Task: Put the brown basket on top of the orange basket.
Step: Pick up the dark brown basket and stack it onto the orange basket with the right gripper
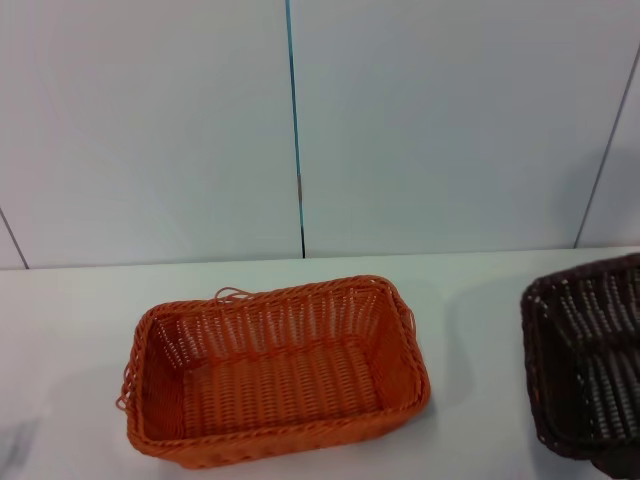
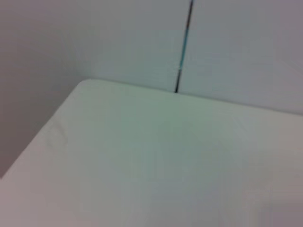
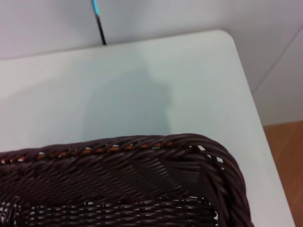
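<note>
The orange basket (image 1: 275, 368) sits on the white table, left of centre in the head view, with loose strands at its rim. The brown basket (image 1: 588, 362) is at the right edge of the head view, turned at a slight angle; part of it is cut off by the frame. Its braided rim and inner wall fill the near part of the right wrist view (image 3: 123, 184). No gripper shows in any view. The left wrist view shows only bare table.
The white table (image 1: 480, 300) runs to a white panelled wall with a dark seam (image 1: 295, 130). The table's rounded right corner (image 3: 222, 38) and the wooden floor (image 3: 284, 161) beyond it show in the right wrist view. Its left corner (image 2: 85, 82) shows in the left wrist view.
</note>
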`<state>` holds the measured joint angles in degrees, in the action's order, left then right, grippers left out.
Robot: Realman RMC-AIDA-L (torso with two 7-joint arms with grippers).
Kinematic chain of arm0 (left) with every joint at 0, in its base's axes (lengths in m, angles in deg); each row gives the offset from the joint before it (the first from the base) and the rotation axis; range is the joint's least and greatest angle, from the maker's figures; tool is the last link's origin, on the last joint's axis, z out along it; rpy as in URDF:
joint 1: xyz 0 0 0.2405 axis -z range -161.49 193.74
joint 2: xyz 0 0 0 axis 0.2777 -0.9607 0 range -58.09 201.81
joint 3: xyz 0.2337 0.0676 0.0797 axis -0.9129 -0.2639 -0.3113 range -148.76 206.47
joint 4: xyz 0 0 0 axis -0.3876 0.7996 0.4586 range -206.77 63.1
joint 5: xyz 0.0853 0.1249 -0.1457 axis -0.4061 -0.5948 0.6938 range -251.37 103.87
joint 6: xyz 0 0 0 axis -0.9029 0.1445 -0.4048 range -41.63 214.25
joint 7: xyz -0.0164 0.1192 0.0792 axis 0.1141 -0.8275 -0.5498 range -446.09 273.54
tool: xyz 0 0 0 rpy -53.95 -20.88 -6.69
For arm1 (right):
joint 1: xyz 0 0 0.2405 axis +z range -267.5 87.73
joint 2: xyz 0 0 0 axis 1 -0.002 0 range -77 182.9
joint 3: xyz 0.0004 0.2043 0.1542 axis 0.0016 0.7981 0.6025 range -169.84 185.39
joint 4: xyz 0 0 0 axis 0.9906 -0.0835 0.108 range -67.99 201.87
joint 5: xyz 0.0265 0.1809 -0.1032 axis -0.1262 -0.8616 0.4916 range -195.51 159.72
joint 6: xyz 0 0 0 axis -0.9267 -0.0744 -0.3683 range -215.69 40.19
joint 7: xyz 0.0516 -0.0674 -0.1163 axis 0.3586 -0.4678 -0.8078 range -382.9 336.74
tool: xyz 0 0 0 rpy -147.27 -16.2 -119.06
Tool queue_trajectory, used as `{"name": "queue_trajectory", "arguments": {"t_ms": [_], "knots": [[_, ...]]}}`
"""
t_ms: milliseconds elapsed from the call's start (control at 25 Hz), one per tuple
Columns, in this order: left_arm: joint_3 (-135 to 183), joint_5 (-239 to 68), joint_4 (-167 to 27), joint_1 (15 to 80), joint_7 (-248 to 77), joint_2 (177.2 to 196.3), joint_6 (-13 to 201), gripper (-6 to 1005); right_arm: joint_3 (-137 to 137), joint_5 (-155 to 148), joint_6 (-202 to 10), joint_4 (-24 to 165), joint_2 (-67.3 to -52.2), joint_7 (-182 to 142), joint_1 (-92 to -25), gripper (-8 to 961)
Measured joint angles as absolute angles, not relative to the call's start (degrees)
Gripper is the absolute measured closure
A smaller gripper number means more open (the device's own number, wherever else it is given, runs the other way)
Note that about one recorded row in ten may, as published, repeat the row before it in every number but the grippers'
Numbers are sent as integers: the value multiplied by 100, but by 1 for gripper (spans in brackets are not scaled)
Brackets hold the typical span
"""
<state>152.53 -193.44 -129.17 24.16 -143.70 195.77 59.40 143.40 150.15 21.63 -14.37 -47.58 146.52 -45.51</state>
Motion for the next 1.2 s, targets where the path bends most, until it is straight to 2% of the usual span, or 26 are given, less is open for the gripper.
{"name": "queue_trajectory", "arguments": {"t_ms": [360,680,880,1000,1200], "knots": [[15270,-19344,-12789,2368,-14366,19579,6137,77,14337,15016,2115,-1230,-4692,14783,-3670,809],[15238,-19345,-12680,2420,-14378,19566,6119,76,14246,15025,1997,-1050,-4801,14887,-2977,808],[15235,-19375,-12558,2492,-14383,19561,6117,76,13990,15026,1799,-1067,-4997,14919,-2424,808],[15234,-19382,-12519,2499,-14383,19560,6106,77,13936,15025,1540,-921,-5214,14925,-2078,808],[15233,-19388,-12494,2472,-14411,19558,6099,77,13906,15011,632,-225,-5660,14927,-1624,808]]}}
